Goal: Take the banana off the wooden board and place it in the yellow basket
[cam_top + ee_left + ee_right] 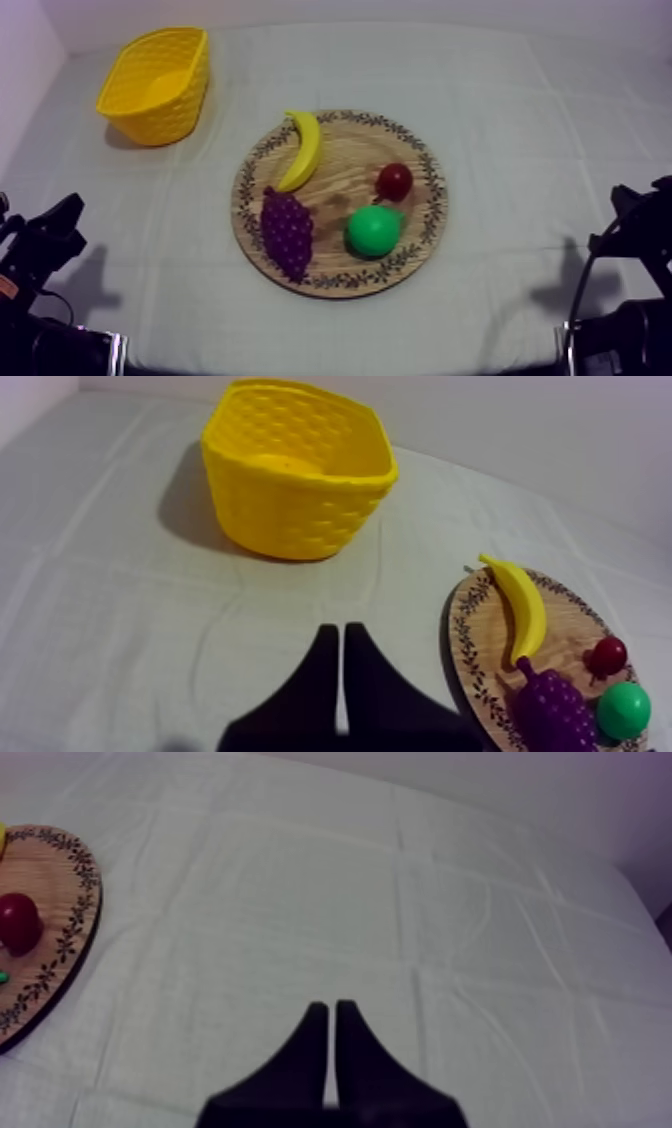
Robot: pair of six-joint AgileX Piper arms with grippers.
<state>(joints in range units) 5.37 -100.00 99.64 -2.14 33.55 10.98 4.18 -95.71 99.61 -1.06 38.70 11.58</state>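
A yellow banana [302,150] lies on the upper left part of the round wooden board [420,160] in the middle of the table. The yellow basket [157,83] stands at the far left, empty. My left gripper [68,215] hovers above the table at the left edge, well short of the board. Its fingers lie together as a narrow wedge [340,638], shut on nothing, with the basket [296,468] ahead and the banana [522,606] off to the side. My right gripper [622,197] rests low at the right edge, shut on nothing [331,1014] over bare cloth.
On the board also lie a purple bunch of grapes [287,230], a green pear [373,230] and a small red fruit [394,181]. The grapes touch the banana's lower end. Bare cloth surrounds the board and separates it from the basket.
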